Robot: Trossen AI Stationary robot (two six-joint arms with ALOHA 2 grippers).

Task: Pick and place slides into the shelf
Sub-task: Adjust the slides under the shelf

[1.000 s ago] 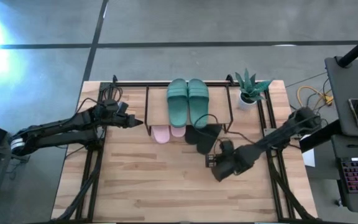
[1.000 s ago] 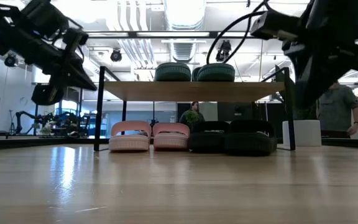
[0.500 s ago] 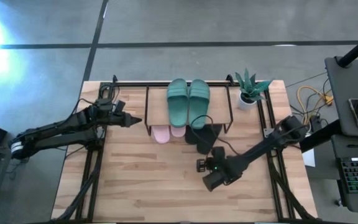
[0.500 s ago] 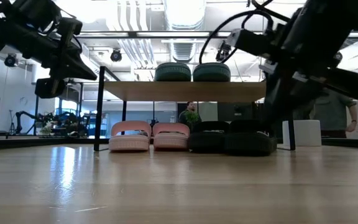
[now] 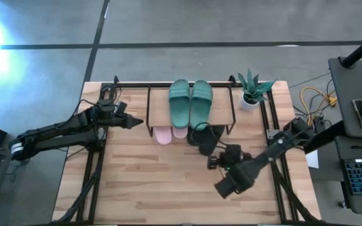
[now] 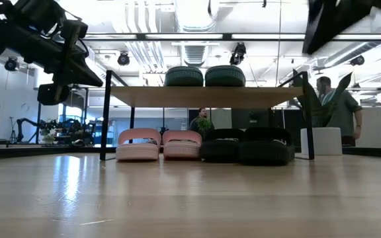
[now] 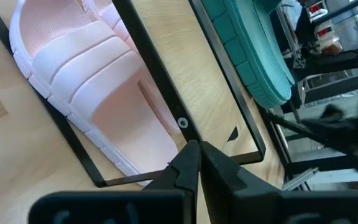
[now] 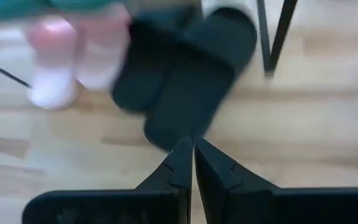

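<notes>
From above, the shelf (image 5: 191, 100) carries the dark green slides (image 5: 190, 103) on its top board; the pink slides (image 5: 170, 133) and black slides (image 5: 205, 139) poke out from under its front edge. A potted plant (image 5: 254, 89) stands just beside its right end. My right gripper (image 5: 215, 162) hangs just in front of the black pair, my left gripper (image 5: 138, 123) off the shelf's left end; bare wooden table (image 5: 143, 188) lies open before the shelf.

At table height, pink (image 6: 157, 144) and black (image 6: 247, 145) sit side by side under the board (image 6: 204, 96), a person (image 6: 339, 112) behind its right end.

My left fingers (image 7: 188, 165) are pressed together, empty, by the shelf's wire frame (image 7: 160, 74).

My right fingers (image 8: 185, 158) are likewise together, holding nothing, before the black pair (image 8: 191, 74).
</notes>
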